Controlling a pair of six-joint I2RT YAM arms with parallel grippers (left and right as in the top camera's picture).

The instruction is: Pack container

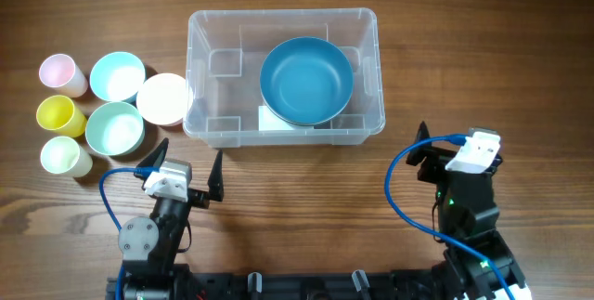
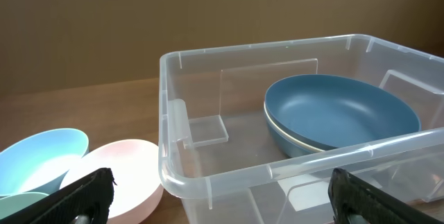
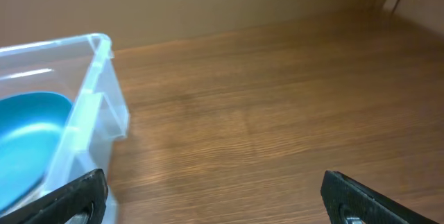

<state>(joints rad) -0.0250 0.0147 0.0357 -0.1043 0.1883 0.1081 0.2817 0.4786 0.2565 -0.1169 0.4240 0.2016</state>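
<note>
The clear container (image 1: 212, 58) stands at the table's middle back and holds a dark blue bowl (image 1: 306, 82) over its white label (image 1: 272, 120). My left gripper (image 1: 188, 161) is open and empty, just in front of the container's near left corner (image 2: 208, 179). Its wrist view shows the blue bowl (image 2: 340, 113) inside. My right gripper (image 1: 461, 147) is open and empty, in front of and to the right of the container. Its wrist view (image 3: 215, 196) shows the container's right end (image 3: 90, 106) and the bowl (image 3: 28, 134).
Left of the container sit a pink bowl (image 1: 164, 98), a light blue bowl (image 1: 117, 76), a mint bowl (image 1: 115, 128), a pink cup (image 1: 62, 73), a yellow cup (image 1: 59, 114) and a pale green cup (image 1: 65, 156). The pink bowl (image 2: 118, 175) nearly touches the container.
</note>
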